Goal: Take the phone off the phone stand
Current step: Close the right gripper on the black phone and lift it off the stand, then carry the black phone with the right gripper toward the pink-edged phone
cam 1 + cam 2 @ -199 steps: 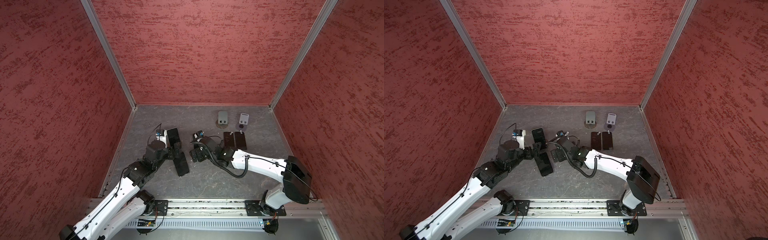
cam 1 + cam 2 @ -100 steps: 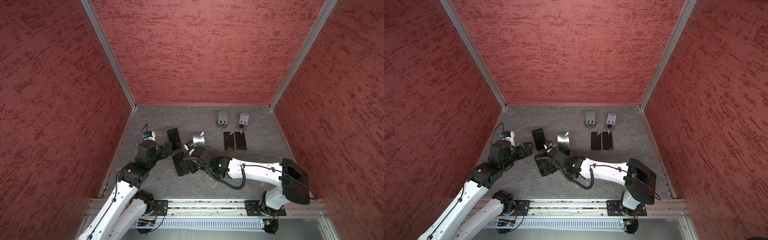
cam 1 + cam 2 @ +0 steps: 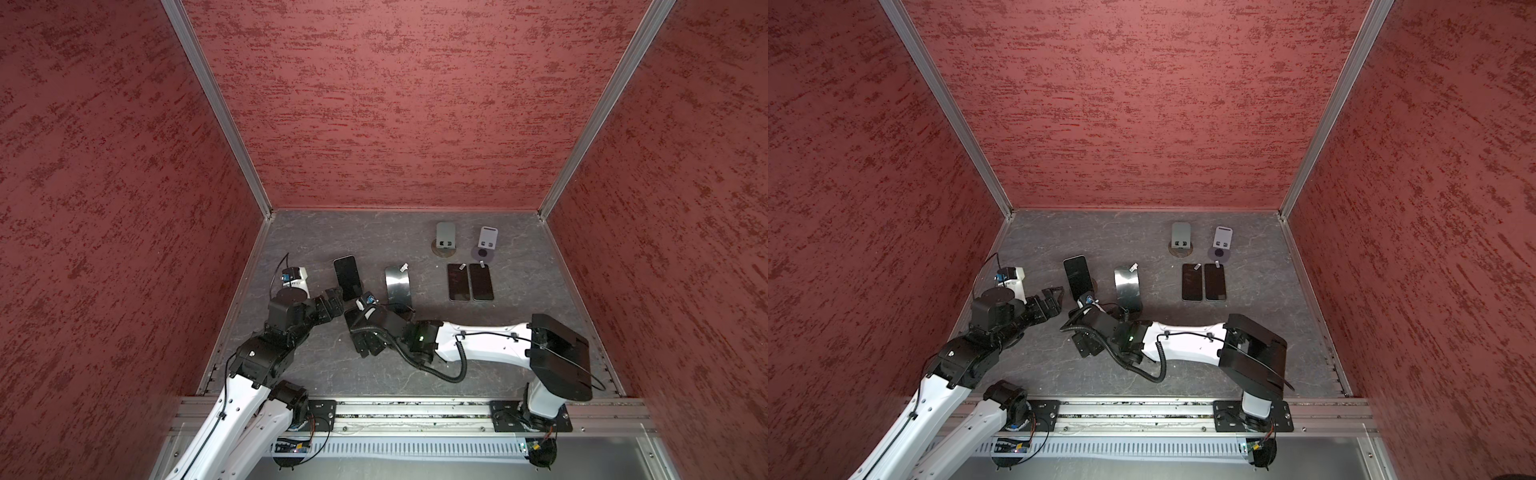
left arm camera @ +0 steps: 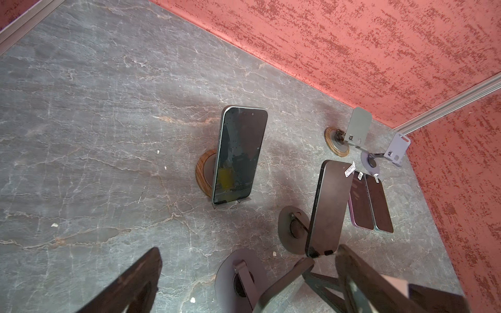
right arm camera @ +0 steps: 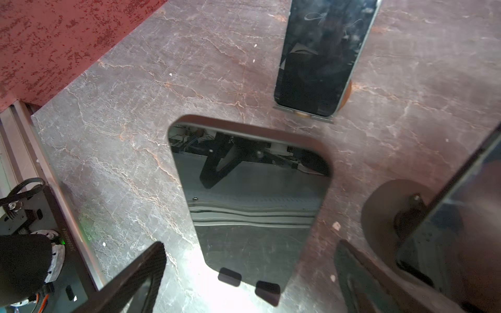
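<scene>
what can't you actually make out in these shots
Nearest phone: in both top views the right arm covers most of it; the left wrist view's edge cuts it off.
Wood-based stand: its cradle is mostly behind the upright phone in the left wrist view.
Sticker on the leaning phone: print too small to read in any view.

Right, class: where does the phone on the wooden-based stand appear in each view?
In a top view: phone, left of centre.
In a top view: phone, same place, slightly further left.
Left wrist: phone at the centre, leaning back.
Right wrist: phone at the top edge, upper end cropped.
Shared landmark: its round wooden base, clearest in the wrist views.
</scene>
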Available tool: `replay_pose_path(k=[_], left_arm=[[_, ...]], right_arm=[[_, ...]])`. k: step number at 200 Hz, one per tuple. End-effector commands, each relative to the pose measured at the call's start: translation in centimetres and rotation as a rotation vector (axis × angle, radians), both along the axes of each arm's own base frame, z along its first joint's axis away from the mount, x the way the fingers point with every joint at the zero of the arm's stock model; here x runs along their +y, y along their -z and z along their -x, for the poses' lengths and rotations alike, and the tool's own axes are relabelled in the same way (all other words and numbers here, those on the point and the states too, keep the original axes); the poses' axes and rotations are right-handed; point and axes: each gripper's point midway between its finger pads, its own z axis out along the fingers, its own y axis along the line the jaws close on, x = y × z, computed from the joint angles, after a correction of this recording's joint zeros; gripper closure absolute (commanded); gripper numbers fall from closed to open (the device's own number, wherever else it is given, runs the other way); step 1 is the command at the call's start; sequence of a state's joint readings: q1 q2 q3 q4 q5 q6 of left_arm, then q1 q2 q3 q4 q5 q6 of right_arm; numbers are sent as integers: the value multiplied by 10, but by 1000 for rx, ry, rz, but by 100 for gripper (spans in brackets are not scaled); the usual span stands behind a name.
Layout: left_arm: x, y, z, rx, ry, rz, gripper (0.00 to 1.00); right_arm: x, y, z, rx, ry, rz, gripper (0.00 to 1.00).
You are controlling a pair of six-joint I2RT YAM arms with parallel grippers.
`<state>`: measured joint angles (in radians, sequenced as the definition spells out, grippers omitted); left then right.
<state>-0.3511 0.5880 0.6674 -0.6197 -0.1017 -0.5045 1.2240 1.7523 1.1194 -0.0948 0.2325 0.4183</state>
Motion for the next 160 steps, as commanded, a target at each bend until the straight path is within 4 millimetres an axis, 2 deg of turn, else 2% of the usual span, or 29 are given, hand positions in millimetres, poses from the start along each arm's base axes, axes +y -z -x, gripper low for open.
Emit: replay_pose_path(k=[1,97,141,160], left_arm=[[3,4,3,7,-9,6,1],[5,3,3,-21,-18,9,0],[5,2,2,-25,-20,12,1],[5,1,2,-30,-17,16,0]], right_arm=[[17,-13,-4,-35,4,-49,1],[25,-1,-16,-49,79,-50,5],[25,4,-20,-36,111,-42,11],[25,6,-20,-33,120,-40,18]])
